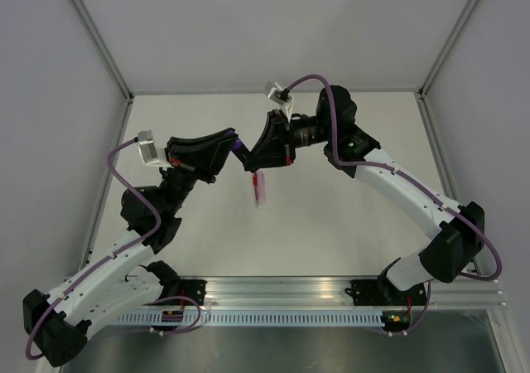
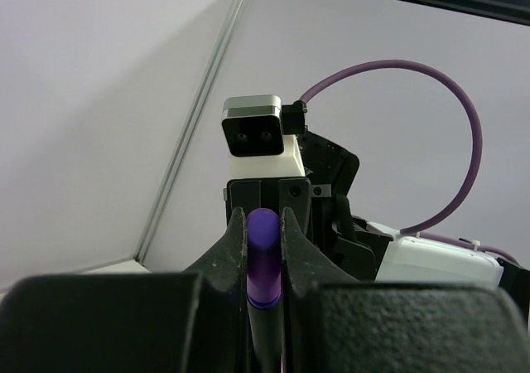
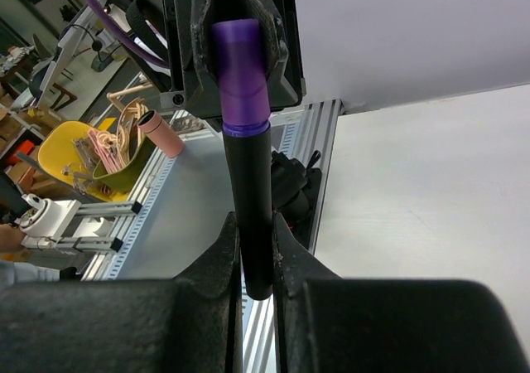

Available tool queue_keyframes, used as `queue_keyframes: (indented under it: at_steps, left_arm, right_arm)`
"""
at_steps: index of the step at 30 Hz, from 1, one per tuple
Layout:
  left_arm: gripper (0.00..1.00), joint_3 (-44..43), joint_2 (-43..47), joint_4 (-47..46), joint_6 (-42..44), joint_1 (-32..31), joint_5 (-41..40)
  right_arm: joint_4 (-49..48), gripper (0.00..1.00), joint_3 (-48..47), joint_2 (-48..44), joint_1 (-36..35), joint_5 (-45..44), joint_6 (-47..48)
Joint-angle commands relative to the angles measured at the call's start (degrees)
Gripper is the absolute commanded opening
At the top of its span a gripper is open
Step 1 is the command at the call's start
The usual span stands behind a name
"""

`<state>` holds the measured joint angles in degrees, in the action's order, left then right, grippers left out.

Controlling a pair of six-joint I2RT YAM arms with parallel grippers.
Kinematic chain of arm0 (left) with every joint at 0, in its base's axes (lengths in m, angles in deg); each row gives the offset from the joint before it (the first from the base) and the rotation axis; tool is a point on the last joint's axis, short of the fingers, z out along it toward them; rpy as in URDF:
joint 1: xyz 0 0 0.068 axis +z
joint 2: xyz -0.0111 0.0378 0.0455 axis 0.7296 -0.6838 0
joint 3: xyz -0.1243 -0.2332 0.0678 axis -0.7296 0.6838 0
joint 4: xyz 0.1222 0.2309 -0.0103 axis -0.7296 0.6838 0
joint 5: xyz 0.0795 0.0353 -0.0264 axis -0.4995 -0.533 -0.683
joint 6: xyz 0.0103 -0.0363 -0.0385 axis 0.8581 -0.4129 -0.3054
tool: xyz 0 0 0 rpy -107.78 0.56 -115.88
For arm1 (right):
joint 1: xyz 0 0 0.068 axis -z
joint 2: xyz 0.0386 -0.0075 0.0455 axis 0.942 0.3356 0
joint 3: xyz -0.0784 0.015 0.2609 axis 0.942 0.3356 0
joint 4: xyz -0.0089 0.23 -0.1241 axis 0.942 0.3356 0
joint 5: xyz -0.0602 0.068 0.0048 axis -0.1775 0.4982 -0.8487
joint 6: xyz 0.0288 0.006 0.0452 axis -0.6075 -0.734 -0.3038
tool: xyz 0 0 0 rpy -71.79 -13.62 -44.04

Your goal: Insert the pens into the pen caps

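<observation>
Above the table (image 1: 348, 215), between both arms, the purple cap (image 3: 240, 75) sits on the black pen (image 3: 251, 174). The left gripper (image 2: 263, 222) pinches the cap and the right gripper (image 3: 254, 224) clamps the barrel. Beneath them a pink pen (image 1: 260, 192) lies on the tabletop.

Two robot arms: left arm (image 1: 108, 261), right arm (image 1: 397, 186); two grippers: left gripper (image 2: 264, 249), right gripper (image 3: 255, 249); two wrist cameras: left wrist camera (image 1: 147, 147), right wrist camera (image 1: 280, 98); two pens: one purple-black pen (image 3: 252, 199), one pink pen (image 1: 262, 186); one purple cap (image 3: 243, 75).
</observation>
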<state>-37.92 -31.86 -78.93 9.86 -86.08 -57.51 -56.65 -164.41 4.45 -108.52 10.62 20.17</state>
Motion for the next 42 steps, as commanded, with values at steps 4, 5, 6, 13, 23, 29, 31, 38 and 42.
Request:
queue_keyframes:
  at_steps: [4, 5, 6, 13, 23, 29, 31, 38, 42]
  left_arm:
    - [0.02, 9.99, -5.29, 25.69, -5.58, -4.37, 28.00]
    - [0.02, 10.16, -5.20, 24.99, -5.84, -4.37, 28.00]
    - [0.02, 10.17, -5.29, 24.98, -6.11, -4.37, 28.09]
    - [0.02, 9.91, -4.85, 26.74, -6.46, -4.37, 28.00]
    - [0.02, -2.47, -3.09, 38.50, -2.95, -4.02, 20.20]
    - [0.02, -16.28, -8.01, 54.48, 2.85, -2.27, 10.79]
    - [0.02, -18.73, -9.59, 56.44, 3.29, 0.53, 10.51]
    - [0.02, -21.21, -18.29, 61.63, 6.10, 10.65, 15.25]
    - [0.02, -21.30, -26.18, 61.28, 7.95, 13.82, 15.17]
  right_arm:
    - [-23.85, 0.00, -12.02, -0.04, 0.95, -20.12, -4.29]
    - [-23.68, 0.00, -12.20, -0.21, 1.04, -20.21, -4.47]
    - [-23.42, 0.00, -12.81, -0.13, 1.04, -19.86, -4.47]
    - [-9.45, 0.00, -19.40, 1.54, 1.04, -19.59, 4.40]
    - [-11.82, 0.00, -5.11, -0.73, -0.10, -13.89, 2.29]
    - [-6.72, 0.29, 11.32, -10.47, -0.19, -18.18, 7.83]
    - [-2.97, 0.39, 14.59, -13.39, -0.28, -21.07, 9.67]
    - [3.65, 0.58, 27.95, -24.82, -0.28, -32.50, 11.00]
    - [8.04, 0.60, 30.51, -26.06, -0.10, -42.69, 12.05]
